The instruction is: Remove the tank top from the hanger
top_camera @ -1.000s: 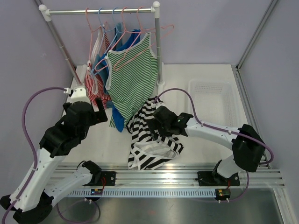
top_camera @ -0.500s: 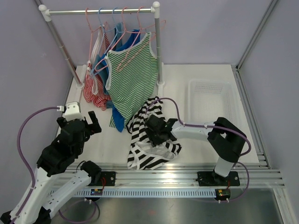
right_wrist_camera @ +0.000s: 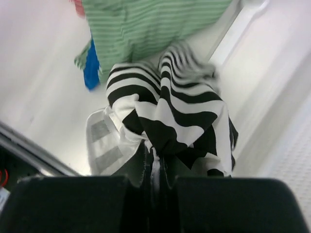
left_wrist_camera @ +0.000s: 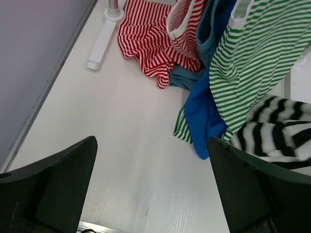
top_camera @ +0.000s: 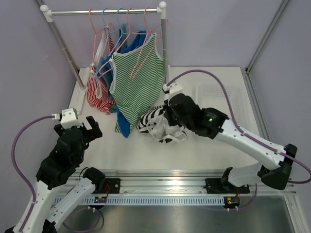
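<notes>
Right fingers (right_wrist_camera: 154,167) clenched on the bunched black-and-white striped tank top (top_camera: 156,127), which dangles over the counter (top_camera: 146,155) just beside the hanging green striped top (top_camera: 138,82); left fingers (top_camera: 88,128) spread wide, grasping nothing, at left.

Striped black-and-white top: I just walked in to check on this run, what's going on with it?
The right gripper is shut on the black-and-white striped tank top, which hangs bunched from it beside the rack, off any hanger. The left gripper is open and empty over the table. A green striped top hangs on the rack.
</notes>
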